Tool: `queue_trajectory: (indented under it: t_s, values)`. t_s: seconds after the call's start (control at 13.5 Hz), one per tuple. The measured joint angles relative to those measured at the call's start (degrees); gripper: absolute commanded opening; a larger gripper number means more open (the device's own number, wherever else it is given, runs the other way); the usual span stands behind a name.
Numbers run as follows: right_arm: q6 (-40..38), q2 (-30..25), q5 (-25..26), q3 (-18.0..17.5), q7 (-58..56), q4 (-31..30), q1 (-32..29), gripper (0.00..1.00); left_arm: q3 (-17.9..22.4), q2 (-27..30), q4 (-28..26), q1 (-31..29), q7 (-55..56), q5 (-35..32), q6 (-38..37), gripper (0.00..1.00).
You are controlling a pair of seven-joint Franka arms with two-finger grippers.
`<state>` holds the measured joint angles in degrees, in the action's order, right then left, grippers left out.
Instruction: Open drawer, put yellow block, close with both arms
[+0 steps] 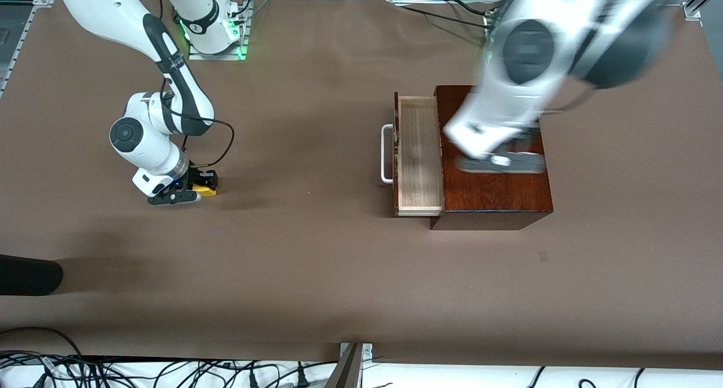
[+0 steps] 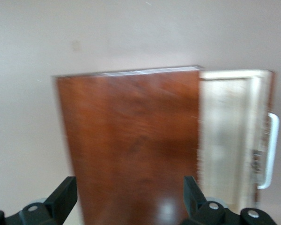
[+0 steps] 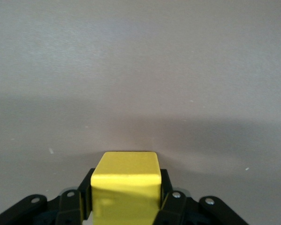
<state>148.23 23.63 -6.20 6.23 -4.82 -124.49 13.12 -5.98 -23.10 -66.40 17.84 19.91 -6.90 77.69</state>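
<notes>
From the front view, the small bright yellow block point(image 1: 207, 190) sits on the brown table toward the right arm's end, well apart from the glossy reddish-brown wooden box point(image 1: 497, 190). The right gripper point(image 1: 195, 186) is down at table level with its black fingers clamped on the block's sides. The pale wood drawer point(image 1: 419, 156) stands pulled out of the box, its white U-shaped bar handle point(image 1: 386, 153) pointing toward the right arm's end, and its tray looks empty. The left gripper point(image 1: 501, 163) hangs over the box top, badly blurred.

In the left wrist view, the left gripper point(image 2: 131, 197) has its fingers spread wide over the box point(image 2: 131, 140), holding nothing; the drawer point(image 2: 229, 136) shows beside it, smeared but probably open about as far as it goes.

In the right wrist view, the block point(image 3: 126, 185) is squeezed between the two fingers point(image 3: 82, 194) of the right gripper point(image 3: 126, 201). It looks light, rigid and smooth-faced, so a square hold on two flat opposite sides, as here, should carry it without slipping or crushing.
</notes>
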Motion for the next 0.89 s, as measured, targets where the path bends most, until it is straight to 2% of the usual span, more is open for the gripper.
queue_trajectory:
  t_s: [0.22,0.52,0.66,0.89]
  values:
    - [-8.8,-1.0,0.0,-2.1,-0.3,5.6,0.1,0.00,0.2,1.7,0.0,-8.7,-13.7,0.1,0.0,1.00]
    - [-11.4,-3.0,0.1,-7.1,-6.5,8.8,0.4,0.00,0.0,2.6,-1.6,-15.1,-19.8,0.1,-0.2,1.00]
    - [-13.6,-4.1,1.8,-11.1,-7.4,10.8,0.9,0.00,0.0,5.1,-5.6,-17.7,-22.8,0.3,0.5,1.00]
    - [-17.4,-4.9,7.6,-15.5,-7.4,16.6,4.4,0.00,-0.1,13.3,-16.8,-18.4,-23.1,0.3,8.8,1.00]
